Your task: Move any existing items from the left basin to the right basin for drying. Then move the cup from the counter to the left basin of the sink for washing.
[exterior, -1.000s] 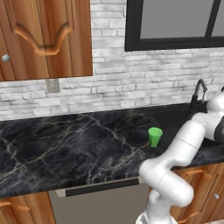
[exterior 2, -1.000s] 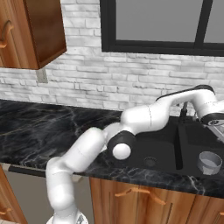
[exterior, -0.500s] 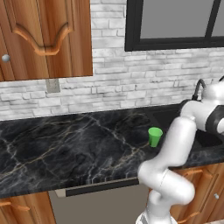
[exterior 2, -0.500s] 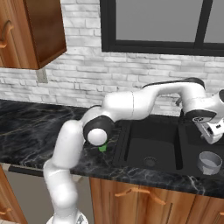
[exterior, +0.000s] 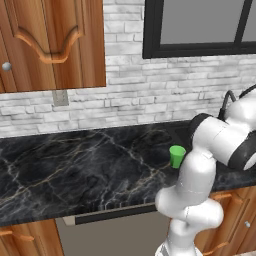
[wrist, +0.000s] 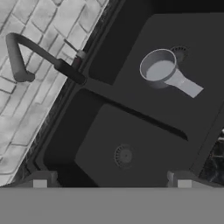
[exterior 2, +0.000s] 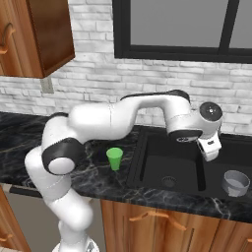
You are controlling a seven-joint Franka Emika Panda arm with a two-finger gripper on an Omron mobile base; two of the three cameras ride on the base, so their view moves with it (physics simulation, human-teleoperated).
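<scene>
Since the earlier frame the claw (exterior 2: 210, 153) has been raised over the sink (exterior 2: 147, 162); its jaws are open and empty. Leftward on the table (exterior 2: 93, 172), the cup (exterior 2: 114, 158) is stood upright.

One green cup (exterior 2: 114, 158) stands on the bench (exterior 2: 29, 133), at 9 o'clock from the sink (exterior 2: 147, 142). The sink has two basins, each with one drain. One grey measuring cup (wrist: 166, 73) with a flat handle lies in the right basin. One faucet (wrist: 26, 57) rises behind the divider. One window (exterior: 200, 25). One wall outlet (exterior: 60, 97).
</scene>
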